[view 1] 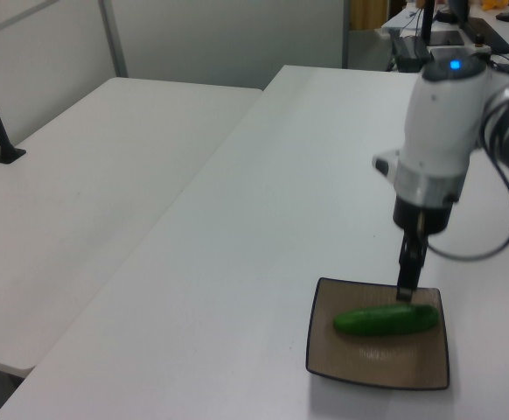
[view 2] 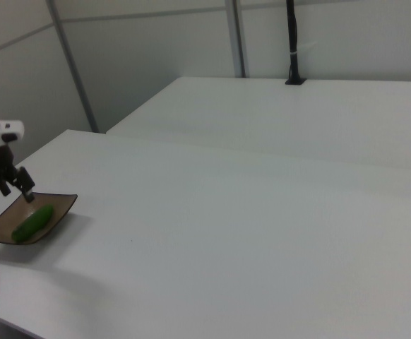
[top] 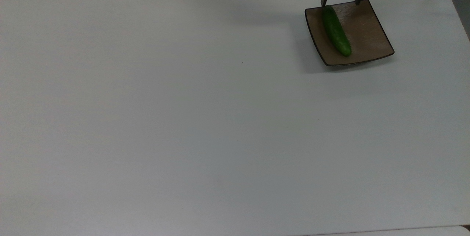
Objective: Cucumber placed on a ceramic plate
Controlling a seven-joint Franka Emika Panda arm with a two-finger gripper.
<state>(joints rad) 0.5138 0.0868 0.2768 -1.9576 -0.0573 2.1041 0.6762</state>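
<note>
Cucumber lying on the brown plate, gripper spread above it

The cucumber (top: 336, 30) rests flat on the ceramic plate (top: 367, 34), toward the top view's left side, near the white table's (top: 183, 118) far right corner; the gripper (top: 340, 2) hangs over the plate's far edge, fingers wide apart, holding nothing

Dark green cucumber (top: 336, 31) on streaked brown, dark-rimmed ceramic plate (top: 369, 30); white table (top: 183, 118).

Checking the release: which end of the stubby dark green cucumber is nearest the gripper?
The end by the square brown ceramic plate's far edge in the top view; the cucumber lies just under the open gripper.
</note>
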